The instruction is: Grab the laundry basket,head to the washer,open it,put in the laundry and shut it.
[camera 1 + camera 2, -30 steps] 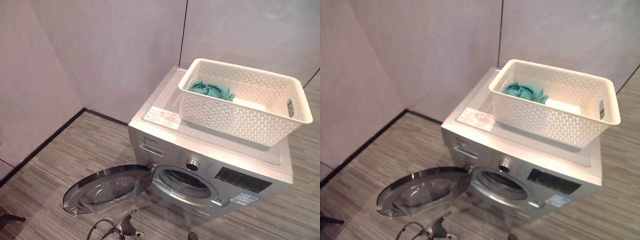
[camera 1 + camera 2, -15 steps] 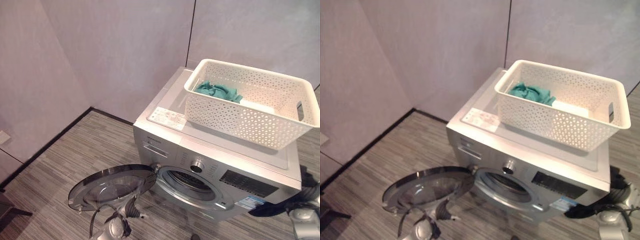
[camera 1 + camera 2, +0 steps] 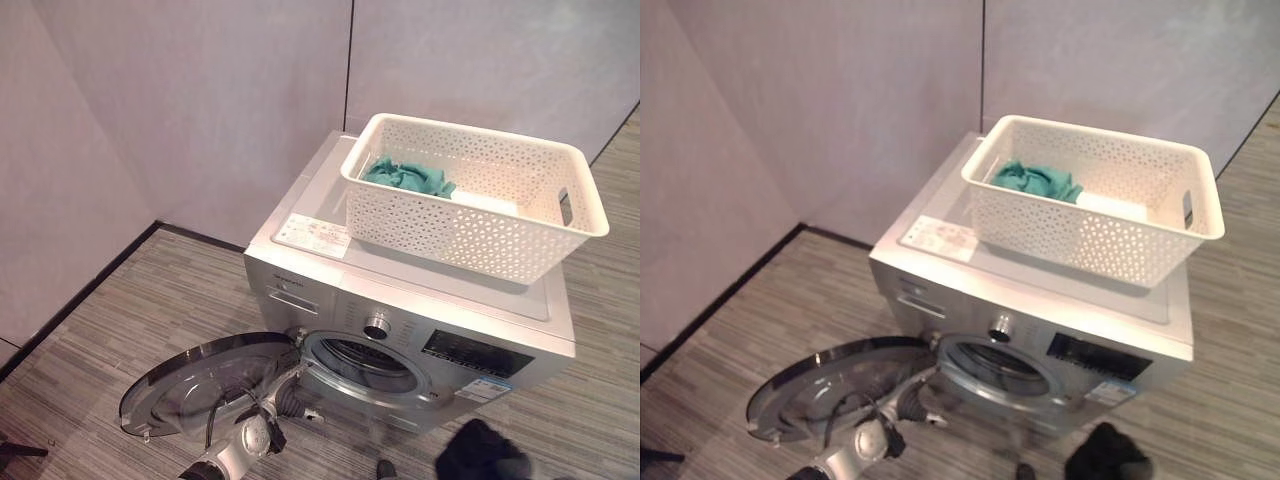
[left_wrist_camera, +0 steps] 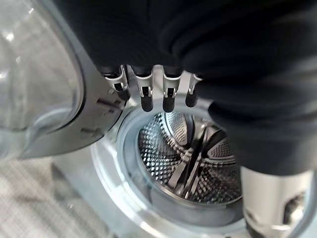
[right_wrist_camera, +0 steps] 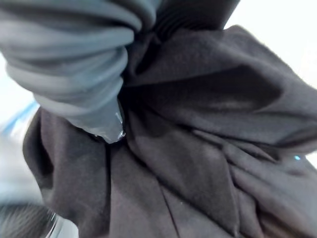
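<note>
Washer [image 3: 420, 330] door [image 3: 205, 385] wide open; left hand [image 4: 153, 91] before drum [image 4: 190, 163].

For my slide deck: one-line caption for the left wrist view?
Left hand with straight fingers before the open washer, its steel drum in sight.

Eye views: high, looking down at washer [image 3: 400, 330]. Left wrist view: close past left hand [image 4: 153, 91] into shared drum [image 4: 193, 158].
</note>
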You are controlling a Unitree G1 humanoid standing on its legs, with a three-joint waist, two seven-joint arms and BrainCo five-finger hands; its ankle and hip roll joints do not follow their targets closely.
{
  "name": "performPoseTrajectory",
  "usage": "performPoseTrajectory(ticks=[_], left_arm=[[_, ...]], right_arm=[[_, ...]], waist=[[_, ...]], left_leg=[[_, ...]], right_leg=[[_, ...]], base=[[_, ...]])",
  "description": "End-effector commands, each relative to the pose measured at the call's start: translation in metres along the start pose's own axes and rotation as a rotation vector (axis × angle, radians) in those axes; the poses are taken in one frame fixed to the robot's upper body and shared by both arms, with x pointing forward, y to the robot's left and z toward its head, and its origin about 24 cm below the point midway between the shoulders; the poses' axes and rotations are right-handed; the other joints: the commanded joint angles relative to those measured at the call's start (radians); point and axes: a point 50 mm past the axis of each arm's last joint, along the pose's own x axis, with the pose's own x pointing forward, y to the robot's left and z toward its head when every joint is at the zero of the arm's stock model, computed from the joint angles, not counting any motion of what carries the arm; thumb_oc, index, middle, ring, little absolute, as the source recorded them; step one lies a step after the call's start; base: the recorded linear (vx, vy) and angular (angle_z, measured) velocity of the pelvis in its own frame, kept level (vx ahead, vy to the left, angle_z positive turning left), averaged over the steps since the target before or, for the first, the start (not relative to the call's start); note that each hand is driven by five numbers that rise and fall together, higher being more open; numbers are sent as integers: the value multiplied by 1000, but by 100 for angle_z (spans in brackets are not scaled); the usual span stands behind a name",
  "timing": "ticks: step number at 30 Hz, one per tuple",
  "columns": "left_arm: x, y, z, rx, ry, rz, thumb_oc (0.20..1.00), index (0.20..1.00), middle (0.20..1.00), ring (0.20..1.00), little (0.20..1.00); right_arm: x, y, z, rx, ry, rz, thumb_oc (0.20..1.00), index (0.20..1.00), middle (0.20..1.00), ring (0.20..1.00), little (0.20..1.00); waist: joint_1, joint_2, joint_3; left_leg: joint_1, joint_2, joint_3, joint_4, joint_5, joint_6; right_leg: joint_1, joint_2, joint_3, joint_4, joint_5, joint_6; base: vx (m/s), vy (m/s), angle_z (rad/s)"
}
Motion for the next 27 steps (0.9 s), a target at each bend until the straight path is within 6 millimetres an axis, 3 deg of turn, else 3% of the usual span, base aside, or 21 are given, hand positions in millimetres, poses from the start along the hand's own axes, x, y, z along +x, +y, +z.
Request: performPoseTrajectory(ticks=[1, 3, 4, 5, 7, 9, 12, 14, 16, 19, 23, 27], left_arm=[[5, 8, 5, -78, -18, 15, 1000, 1000, 1000, 1000, 1000], [4, 7, 3, -68, -18, 9, 1000, 1000, 1000, 1000, 1000], [2, 6, 2, -54, -18, 3, 1000, 1000, 1000, 1000, 1000], [2, 9, 2, -5, -32, 1, 1000, 1000, 1000, 1000, 1000], [3, 18, 6, 22, -61, 17, 1000, 1000, 1000, 1000, 1000], [3, 23, 8, 43, -85, 26, 1000, 1000, 1000, 1000, 1000], [2, 36, 15, 96, -142, 65, 1000, 1000, 1000, 1000, 1000], [4, 39, 16, 106, -139, 79, 1000, 1000, 1000, 1000, 1000], [19, 46, 21, 188, -117, 135, 1000, 1000, 1000, 1000, 1000], [31, 61, 39, 250, -164, 217, 1000, 1000, 1000, 1000, 1000], [35, 65, 50, 237, -189, 236, 1000, 1000, 1000, 1000, 1000], [46, 68, 75, 241, -240, 257, 1000, 1000, 1000, 1000, 1000]], right_arm=[[7, -8, 48, -7, -210, 47, 200, 200, 200, 200, 200], [5, -3, 57, -49, -264, 76, 200, 200, 200, 200, 200], [1, 0, 69, -92, -330, 102, 200, 200, 200, 200, 200], [-9, 8, 97, -170, -481, 152, 200, 200, 200, 200, 200], [-17, 11, 120, -207, -594, 188, 200, 200, 200, 200, 200], [-22, 12, 130, -209, -644, 204, 200, 200, 200, 200, 200], [-45, 15, 166, 7, -796, 282, 200, 200, 200, 200, 200], [-51, 17, 173, 103, -808, 312, 200, 200, 200, 200, 200], [-70, 23, 196, 279, -886, 413, 200, 200, 200, 200, 200], [-87, 21, 209, 376, -958, 503, 200, 200, 200, 200, 200], [-91, 20, 213, 413, -973, 541, 200, 200, 200, 200, 200], [-99, 20, 227, 459, -1007, 595, 200, 200, 200, 200, 200]], waist=[[34, -26, 2], [37, -29, 4], [40, -32, 8], [47, -40, 25], [55, -45, 46], [60, -46, 53], [76, -58, 83], [79, -65, 92], [88, -87, 132], [92, -101, 165], [92, -105, 177], [89, -113, 187]], left_leg=[[61, 41, -36, 26, -124, -4], [58, 39, -35, 26, -124, -2], [55, 38, -34, 26, -124, -1], [41, 32, -35, 28, -123, 1], [25, 29, -36, 33, -120, 2], [19, 27, -37, 34, -120, 3], [-1, 22, -38, 25, -105, -3], [-14, 22, -41, 25, -98, -6], [-53, 29, -55, 28, -79, -18], [-75, 45, -67, 29, -60, -34], [-82, 57, -69, 25, -51, -43], [-113, 81, -68, 19, -31, -58]], right_leg=[[-26, -69, -69, 81, 1, 33], [-29, -71, -65, 77, 5, 35], [-33, -72, -63, 75, 8, 37], [-52, -74, -56, 78, 13, 39], [-68, -76, -55, 84, 16, 42], [-73, -80, -56, 86, 18, 42], [-89, -90, -73, 80, 29, 46], [-97, -93, -82, 83, 30, 46], [-127, -92, -88, 107, 27, 38], [-145, -83, -105, 126, 22, 28], [-148, -77, -113, 123, 22, 25], [-170, -64, -126, 111, 27, 20]], base=[[-24, 11, -4], [-12, 4, -2], [-83, 1, -9], [-113, -2, -11], [-108, -8, -10], [-59, -1, -1], [-89, -11, 1], [-106, -34, 5], [-153, -79, 18], [-65, -88, 34], [-12, -54, 7], [-30, -73, 0]])
